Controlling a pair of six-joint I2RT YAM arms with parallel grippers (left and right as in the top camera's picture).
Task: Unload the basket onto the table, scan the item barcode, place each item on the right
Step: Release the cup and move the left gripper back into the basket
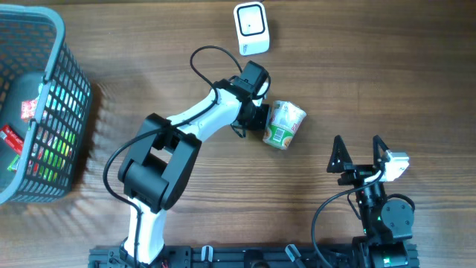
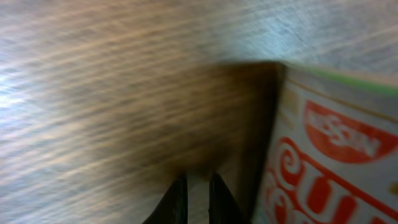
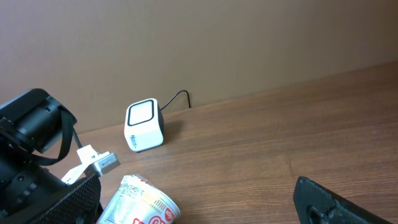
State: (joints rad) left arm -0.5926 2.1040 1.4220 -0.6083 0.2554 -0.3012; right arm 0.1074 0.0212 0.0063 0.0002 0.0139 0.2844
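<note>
Dark brown wood-grain table (image 1: 387, 67) across the whole overhead view. Near the middle, lying on its side, a white paper noodle cup (image 1: 283, 124) with a green band and a printed label. Farther back, apart from the cup, a small white cube-shaped barcode scanner (image 1: 251, 28). At the far left, a grey plastic mesh basket (image 1: 52, 112) with coloured packets inside. Reaching in from the near edge, the white-and-black left arm (image 1: 193, 123), with its black left gripper (image 1: 258, 117) right against the cup's left side; cannot tell whether touching. Low on the right, the black right gripper (image 1: 357, 147), fingers spread wide with only bare wood between, well apart from the cup.

From the left wrist, all blurred: two dark fingertips (image 2: 177, 202) at the bottom edge, drawn almost together, nothing pinched between. Just to their right, the cup's white side with red lettering and a green rim, beside but not inside the grip. Dark shadow on the wood next to it.

From the right wrist: plain brown wall (image 3: 249, 43) behind the table. Scanner upright near the wall, pale square window facing this way, thin black cable (image 3: 177, 98) behind. Cup on its side at the lower left, beside the black left arm. Own dark fingers at the two lower corners, far apart.
</note>
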